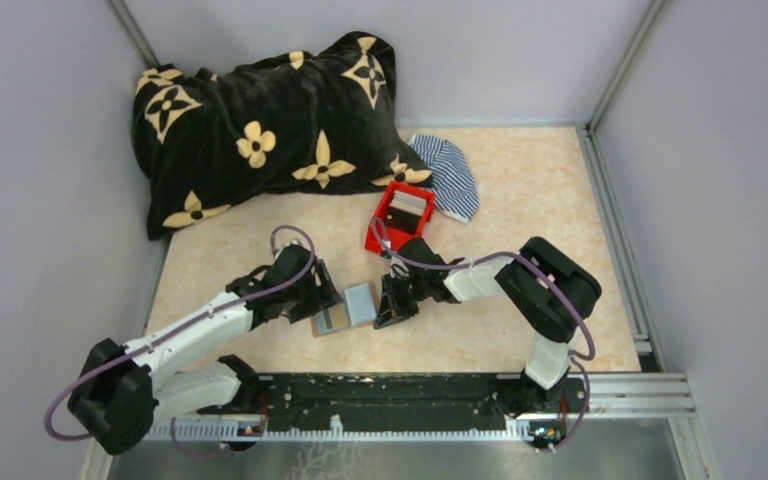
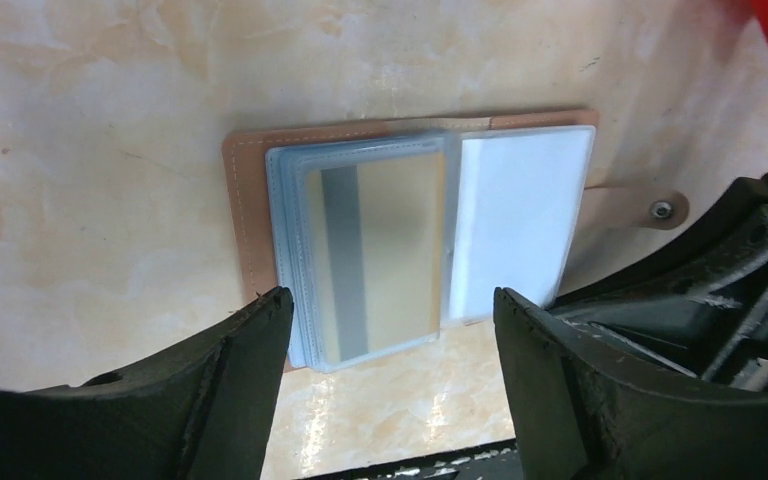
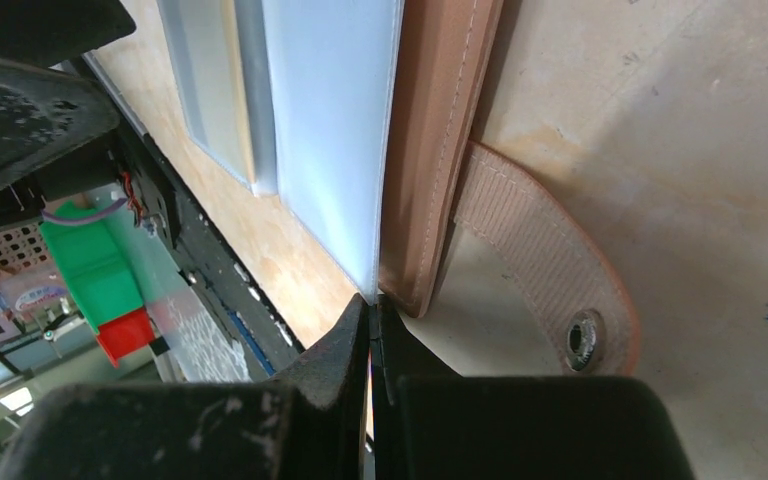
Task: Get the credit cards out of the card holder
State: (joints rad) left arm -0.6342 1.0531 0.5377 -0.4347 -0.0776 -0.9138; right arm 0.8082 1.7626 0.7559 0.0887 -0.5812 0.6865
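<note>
Centrally, the card holder is shown lying open on the table, close to the middle of its near edge, between the two grippers. One credit card, gold with a grey stripe, is seen in the clear sleeves on the holder's left half. The left gripper is held open just above the holder's near edge. The card's long axis runs away from it, square to the line on which the jaws close, and this arm is judged the nearer to the card. The right gripper is closed, its tips set at the holder's corner beside the snap tab; whether a sleeve is pinched cannot be told.
</note>
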